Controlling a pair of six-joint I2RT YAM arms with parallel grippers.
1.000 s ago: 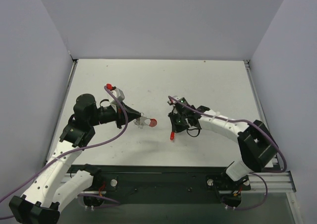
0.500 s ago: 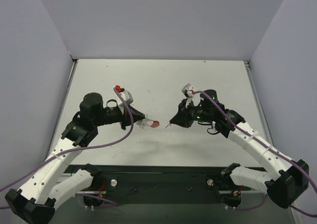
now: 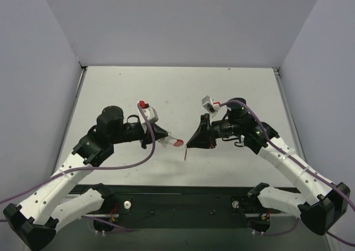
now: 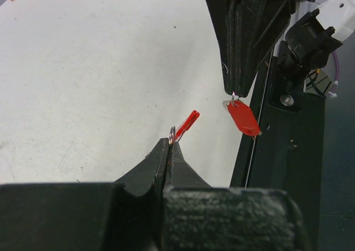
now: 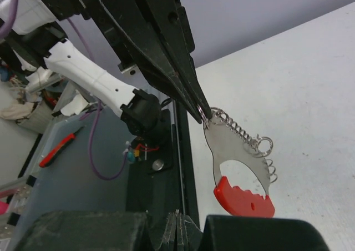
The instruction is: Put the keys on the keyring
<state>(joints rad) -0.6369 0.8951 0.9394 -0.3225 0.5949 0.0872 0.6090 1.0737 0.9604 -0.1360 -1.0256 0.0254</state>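
Right end effector [image 3: 189, 145] swung toward the keyring [image 3: 176, 142]; key [image 3: 185, 153] edge-on, barely visible.

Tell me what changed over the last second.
The right fingers, carrying the key, swung round to point left at the left fingers. The left fingers moved right with the keyring, closing the gap. Both grips stayed shut; the key is not yet on the keyring.

Pale grey tabletop [image 3: 233, 90] enclosed on three sides by plain lavender-white walls [image 3: 183, 23], a black rail [image 3: 183, 198] along its near edge; past that edge, a small red-and-black object [image 5: 57, 149] lies on a blue-grey surface [image 5: 83, 190]
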